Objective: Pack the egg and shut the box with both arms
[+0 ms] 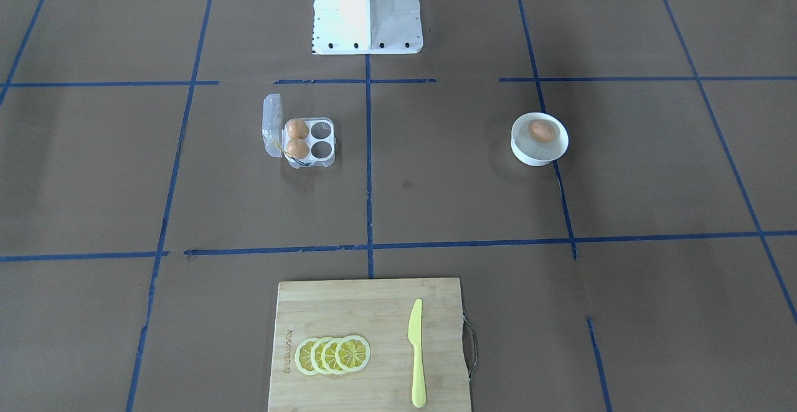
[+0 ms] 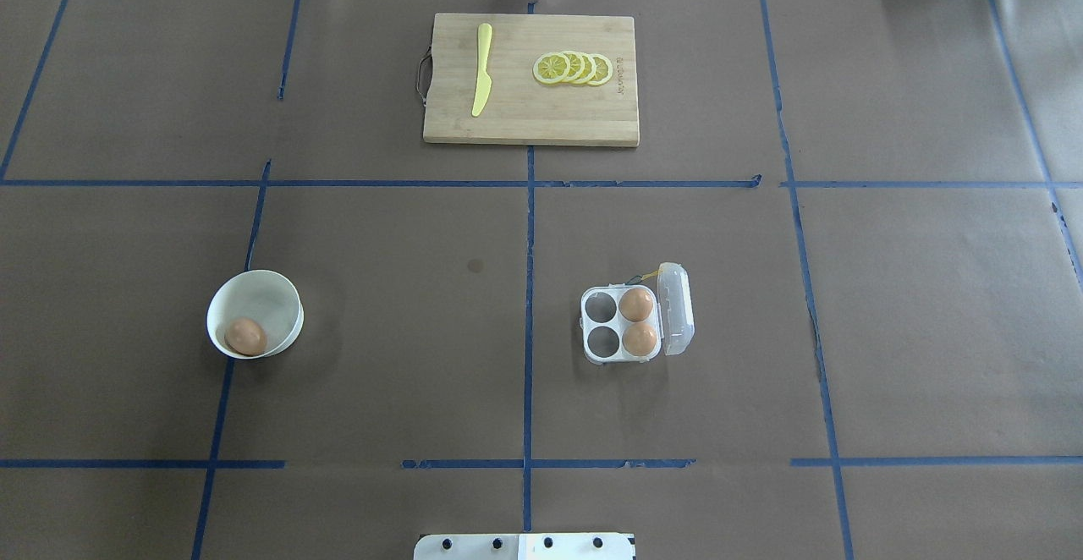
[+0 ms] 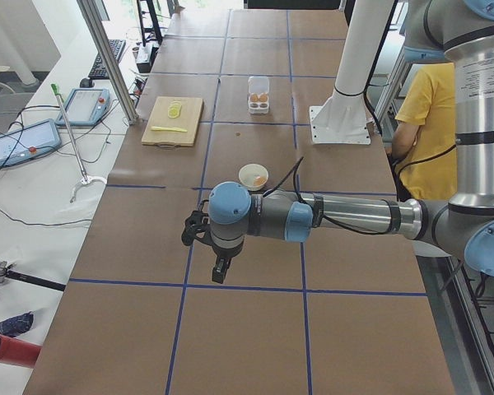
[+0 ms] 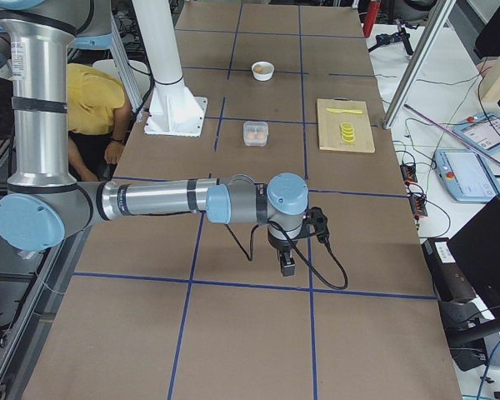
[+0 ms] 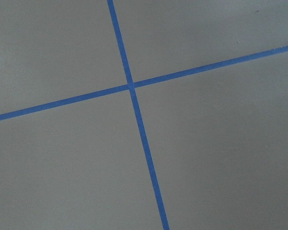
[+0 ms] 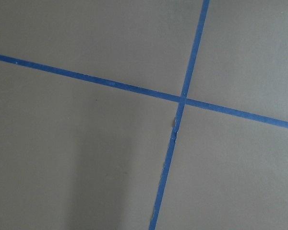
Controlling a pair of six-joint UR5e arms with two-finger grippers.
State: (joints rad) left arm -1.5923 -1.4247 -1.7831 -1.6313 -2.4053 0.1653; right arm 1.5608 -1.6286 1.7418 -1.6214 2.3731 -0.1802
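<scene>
The egg [image 2: 245, 336] lies in a round white bowl [image 2: 269, 292] on the robot's left half of the table; it also shows in the front view [image 1: 542, 131]. The clear box [image 2: 601, 308] stands open right of the centre line, lid [image 2: 677, 308] hinged up on its right side. Two brown eggs [image 2: 636, 304] [image 2: 640, 339] fill the cups by the lid; the other two cups are empty. The left gripper [image 3: 220, 267] and right gripper [image 4: 287, 265] hang over bare table at opposite ends, far from both. I cannot tell if they are open or shut.
A wooden cutting board [image 2: 541, 120] with a yellow knife [image 2: 481, 69] and lemon slices [image 2: 574, 68] lies at the table's far edge. The white pedestal [image 1: 367, 14] stands at the robot's side. A person in yellow [image 3: 424, 123] sits beside the table.
</scene>
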